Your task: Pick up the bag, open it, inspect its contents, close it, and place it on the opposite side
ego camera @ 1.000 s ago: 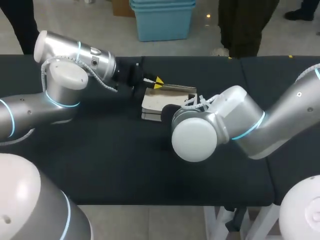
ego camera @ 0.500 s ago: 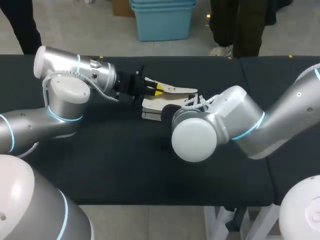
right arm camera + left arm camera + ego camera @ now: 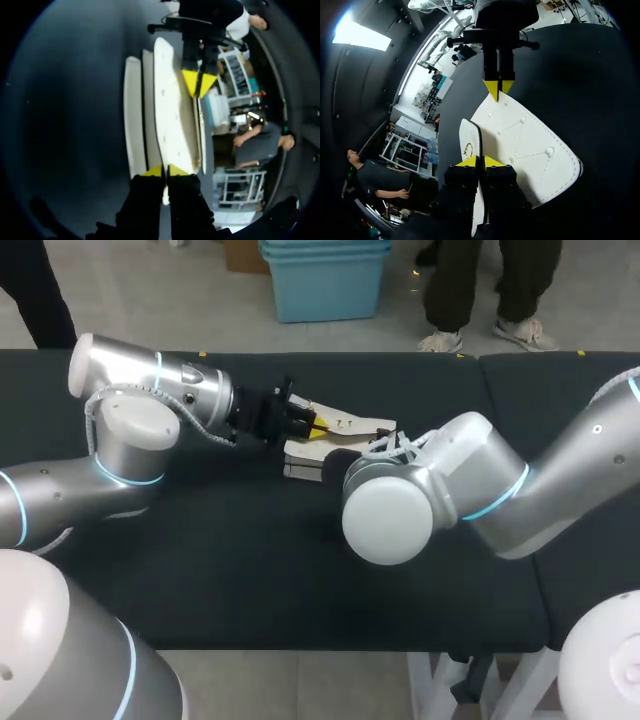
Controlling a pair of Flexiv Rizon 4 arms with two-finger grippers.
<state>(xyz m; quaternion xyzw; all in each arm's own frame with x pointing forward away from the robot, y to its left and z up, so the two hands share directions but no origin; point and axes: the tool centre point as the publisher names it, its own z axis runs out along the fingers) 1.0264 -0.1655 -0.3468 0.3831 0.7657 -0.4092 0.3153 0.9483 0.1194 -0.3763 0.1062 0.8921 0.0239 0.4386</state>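
White bag (image 3: 303,452) on table (image 3: 250,570), flap (image 3: 525,145) raised, contents hidden; left tool (image 3: 480,161) pinches flap, right tool (image 3: 165,171) pinches edge of bag's body.

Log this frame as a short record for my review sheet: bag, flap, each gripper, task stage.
bag: white, lying on the black table
flap: lifted off the bag's body, held at one end
left gripper: shut on one end of the flap
right gripper: shut on the edge of the bag's body
stage: bag being opened; contents not visible
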